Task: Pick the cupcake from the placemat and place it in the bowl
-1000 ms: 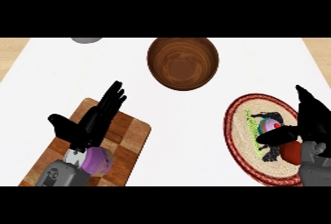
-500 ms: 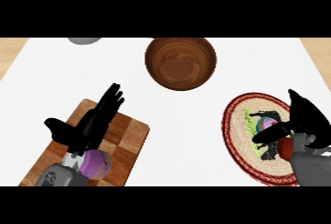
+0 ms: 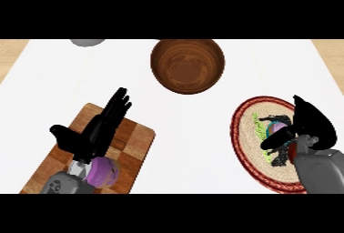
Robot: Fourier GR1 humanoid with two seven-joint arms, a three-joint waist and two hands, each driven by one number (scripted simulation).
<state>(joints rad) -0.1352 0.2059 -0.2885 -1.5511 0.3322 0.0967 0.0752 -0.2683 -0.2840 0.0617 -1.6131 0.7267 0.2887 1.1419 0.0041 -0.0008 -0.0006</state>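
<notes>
A white bench (image 3: 188,136) seen from above. Near its right edge lies a round woven placemat (image 3: 245,136) with a red rim; the cupcake (image 3: 277,129) sits on it, partly covered by the right robot hand (image 3: 306,127), whose fingers and thumb curl around a round red item, apparently to set it down. The empty wooden bowl (image 3: 187,65) waits well apart, toward the far edge, at about the middle. By the left edge, the left robot hand (image 3: 94,132) rests open, fingers straight, over a wooden cutting board (image 3: 131,141) holding a purple object (image 3: 105,170).
</notes>
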